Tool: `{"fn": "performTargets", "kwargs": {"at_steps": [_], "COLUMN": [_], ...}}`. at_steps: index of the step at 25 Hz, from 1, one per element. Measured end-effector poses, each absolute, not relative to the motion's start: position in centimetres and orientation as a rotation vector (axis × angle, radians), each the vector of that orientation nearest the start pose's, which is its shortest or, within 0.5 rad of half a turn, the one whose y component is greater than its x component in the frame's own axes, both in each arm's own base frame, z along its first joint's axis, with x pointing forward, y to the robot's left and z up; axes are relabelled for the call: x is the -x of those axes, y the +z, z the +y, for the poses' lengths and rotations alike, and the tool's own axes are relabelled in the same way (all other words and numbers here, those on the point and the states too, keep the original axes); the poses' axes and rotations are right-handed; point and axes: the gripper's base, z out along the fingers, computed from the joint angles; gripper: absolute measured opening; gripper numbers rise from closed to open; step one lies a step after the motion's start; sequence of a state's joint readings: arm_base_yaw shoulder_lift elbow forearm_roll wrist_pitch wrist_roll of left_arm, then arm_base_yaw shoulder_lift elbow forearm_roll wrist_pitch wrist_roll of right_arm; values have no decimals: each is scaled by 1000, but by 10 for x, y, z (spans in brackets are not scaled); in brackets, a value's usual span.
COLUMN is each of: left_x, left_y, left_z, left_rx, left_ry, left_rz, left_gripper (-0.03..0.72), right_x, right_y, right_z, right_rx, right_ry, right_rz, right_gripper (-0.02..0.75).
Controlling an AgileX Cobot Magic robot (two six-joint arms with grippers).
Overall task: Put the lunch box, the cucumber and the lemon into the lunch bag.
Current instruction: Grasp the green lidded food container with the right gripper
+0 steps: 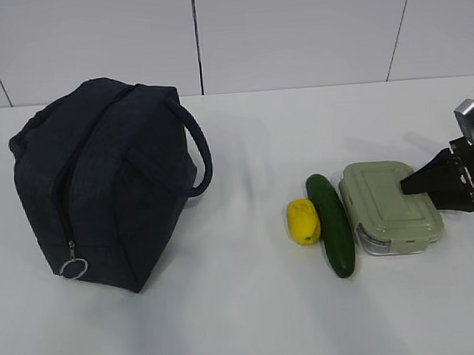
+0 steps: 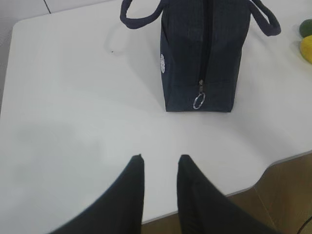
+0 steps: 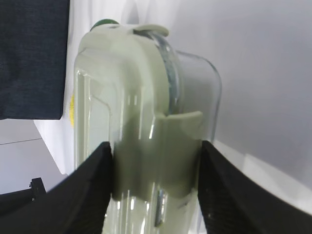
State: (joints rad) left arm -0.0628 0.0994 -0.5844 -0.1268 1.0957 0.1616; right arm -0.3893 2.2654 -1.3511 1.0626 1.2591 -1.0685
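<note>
The navy lunch bag (image 1: 100,178) stands at the left, unzipped, its ring pull (image 1: 73,268) hanging at the front; it also shows in the left wrist view (image 2: 202,48). The lemon (image 1: 302,221), the cucumber (image 1: 334,224) and the lunch box (image 1: 383,205) lie side by side at the right. My right gripper (image 1: 411,189) is at the box's right end. In the right wrist view, its fingers (image 3: 92,180) press both sides of the box (image 3: 146,97). My left gripper (image 2: 161,157) is open and empty, above the table in front of the bag.
The white table's front edge (image 2: 273,163) runs just beyond my left gripper, with brown floor past it. A white panelled wall (image 1: 292,29) stands behind the table. Bare tabletop (image 1: 248,225) lies between the bag and the lemon.
</note>
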Motion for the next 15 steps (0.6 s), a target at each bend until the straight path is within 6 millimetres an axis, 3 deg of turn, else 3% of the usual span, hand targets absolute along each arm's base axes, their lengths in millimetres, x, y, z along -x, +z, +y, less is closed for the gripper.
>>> {"fn": "performTargets", "kwargs": {"at_steps": [8,15], "left_x": [-64,-140], "left_y": [330,339], "left_z": [-17,-24], "left_rx": [-264,-270], "left_ry": [-144,-185], "left_rz": [2256,2448], "left_gripper": [164,305], "right_x": [-384,-384], "right_y": [97,97], "right_z": [-76,-76], "right_rx": [57,53], "right_ry": [1360,1361], "right_rz": [2565,2568], "right_gripper": [399,399]}}
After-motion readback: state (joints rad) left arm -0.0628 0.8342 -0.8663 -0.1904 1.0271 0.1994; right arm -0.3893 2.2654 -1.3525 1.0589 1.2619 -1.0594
